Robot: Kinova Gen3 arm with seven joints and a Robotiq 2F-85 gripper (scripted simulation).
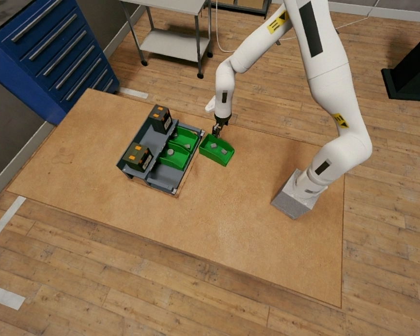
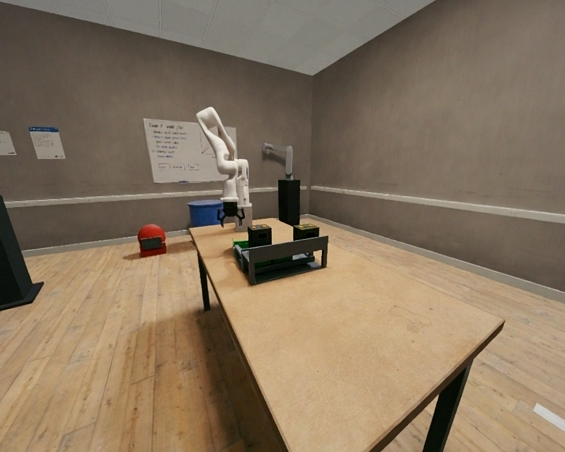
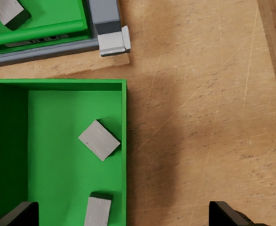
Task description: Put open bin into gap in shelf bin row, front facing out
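Wrist view: the gripper [image 3: 125, 213] is spread wide above the green bin [image 3: 57, 153] resting on the table [image 3: 210, 124] beside the shelf [image 3: 113, 40], whose label strip is perhaps printed but unreadable.

White arm [image 1: 326, 65], black panels, yellow arrow labels, black fingers

The gripper [image 1: 216, 132] hangs wide open over the green bin's [image 1: 216, 150] rim — just beside the shelf [image 1: 149, 137].
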